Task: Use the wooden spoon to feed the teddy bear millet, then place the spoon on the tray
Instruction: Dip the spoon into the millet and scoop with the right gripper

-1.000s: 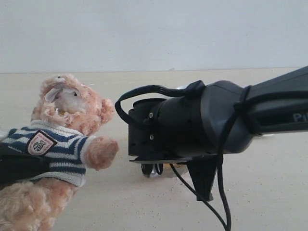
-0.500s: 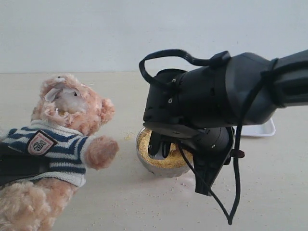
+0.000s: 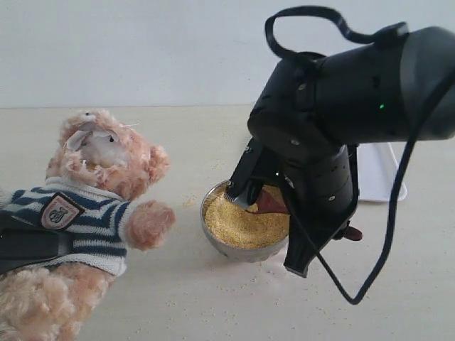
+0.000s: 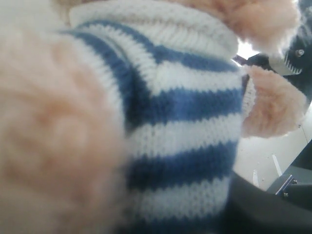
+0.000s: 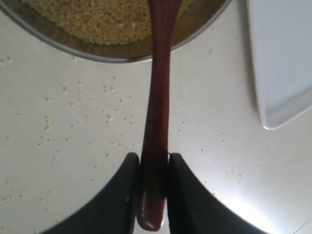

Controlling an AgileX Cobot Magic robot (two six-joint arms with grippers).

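a: what is your right gripper doing?

b: its jaws are nearly closed and clamp the thin end of the wooden spoon. both black fingers press on the handle, one on each side. the handle runs out from them, over the rim of the steel bowl, and the spoon's oval end sits at the millet.

a: and your left gripper?

b: you see it as a dark bar across the waist of the teddy bear. the left wrist view is filled with striped shirt and fur, so it looks closed on the bear's body. you can't see how wide the jaws stand.

a: where is the bear?

b: it leans back on the left of the exterior view, muzzle up, one paw stretched toward the bowl but not touching it.

a: the tray?

b: it lies on the table just beyond the bowl, partly hidden behind your right arm. stray grains lie around the bowl.
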